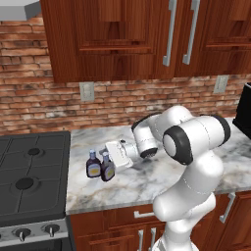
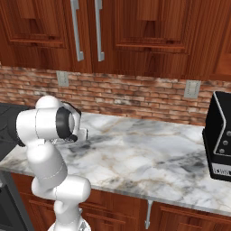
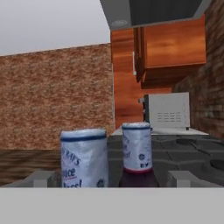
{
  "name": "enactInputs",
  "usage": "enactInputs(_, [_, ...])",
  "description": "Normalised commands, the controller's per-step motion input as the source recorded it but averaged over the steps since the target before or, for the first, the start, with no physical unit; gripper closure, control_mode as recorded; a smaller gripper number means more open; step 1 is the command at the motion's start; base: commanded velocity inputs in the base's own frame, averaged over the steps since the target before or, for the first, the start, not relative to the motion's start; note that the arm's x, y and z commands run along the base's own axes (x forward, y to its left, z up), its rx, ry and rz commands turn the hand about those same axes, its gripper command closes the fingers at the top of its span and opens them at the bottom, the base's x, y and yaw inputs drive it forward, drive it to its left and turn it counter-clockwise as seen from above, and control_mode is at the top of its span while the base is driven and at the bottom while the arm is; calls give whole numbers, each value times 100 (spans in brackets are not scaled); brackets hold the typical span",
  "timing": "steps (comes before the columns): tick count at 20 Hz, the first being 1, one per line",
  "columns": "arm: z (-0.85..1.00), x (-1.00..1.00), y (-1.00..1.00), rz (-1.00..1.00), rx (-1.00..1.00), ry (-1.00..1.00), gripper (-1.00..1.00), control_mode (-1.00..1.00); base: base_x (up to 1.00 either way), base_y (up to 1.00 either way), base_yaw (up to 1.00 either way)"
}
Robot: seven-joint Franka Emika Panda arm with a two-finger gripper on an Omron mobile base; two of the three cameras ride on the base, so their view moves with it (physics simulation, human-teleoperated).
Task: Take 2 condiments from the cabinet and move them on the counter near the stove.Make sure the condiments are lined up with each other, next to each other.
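Two bottles (image 1: 93, 165) (image 1: 107, 167) are seen upright on the desk (image 1: 147, 181), side by side and almost touching, a short way right of the stove (image 1: 29, 176). Dark bodies, pale labels and bluish caps are shown in the left base view. In the hand view the two capped necks (image 3: 84, 157) (image 3: 137, 148) are seen close up, one beside the other, with the nearer one at the left of that picture.

The claw (image 1: 112, 156) is held low over the desk just right of the bottles, pointed toward them along the desk. Its fingers (image 3: 43, 179) are spread wide in the hand view, one at each side of the pair, and nothing is pinched between them. Whether a finger touches a bottle cannot be told.

The white arm (image 1: 191, 147) is bent over the desk from the front edge. In the right base view the elbow (image 2: 49, 124) is seen at the left end of the desk.

A brick wall (image 1: 39, 98) with an outlet (image 1: 87, 91) is seen behind the desk, panelled doors (image 1: 122, 34) with silver handles above it, and a black coffee machine (image 2: 219, 137) at the desk's far right. Beyond the stove, a silver microwave (image 3: 167, 110) is shown in the hand view.
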Motion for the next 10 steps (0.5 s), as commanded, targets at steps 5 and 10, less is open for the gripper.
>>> enactInputs(5, [13,-5,-6,0,0,0,-100,-100,0,0,0])
enactInputs(10, [24,0,-1,0,0,0,-100,-100,0,0,0])
